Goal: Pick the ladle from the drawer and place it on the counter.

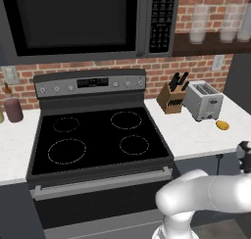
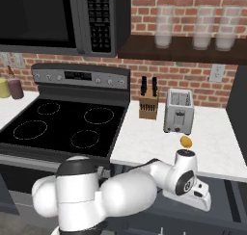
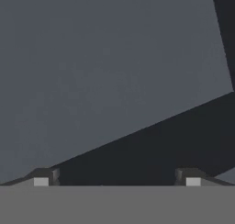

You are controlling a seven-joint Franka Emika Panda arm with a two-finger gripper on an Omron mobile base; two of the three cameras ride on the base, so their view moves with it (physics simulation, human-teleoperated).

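The white speckled counter (image 1: 188,132) (image 2: 144,142) runs to the right of the stove, over dark grey cabinet fronts (image 2: 226,200). The ladle is out of view, and I cannot tell which front is the drawer. My arm reaches low to the right, with its white hand (image 2: 195,193) just under the counter's front edge. In the hand view my gripper (image 3: 117,179) is open, its fingertips (image 3: 43,177) wide apart with nothing between them. It faces a flat dark grey panel (image 3: 105,67) with a darker gap below it.
On the counter stand a wooden knife block (image 1: 171,98) (image 2: 148,104), a silver toaster (image 1: 203,101) (image 2: 178,111) and a small orange-yellow item (image 1: 222,125) (image 2: 186,142) near the front edge. The black stovetop (image 1: 98,135) lies left. A dark jar (image 1: 12,109) stands far left.
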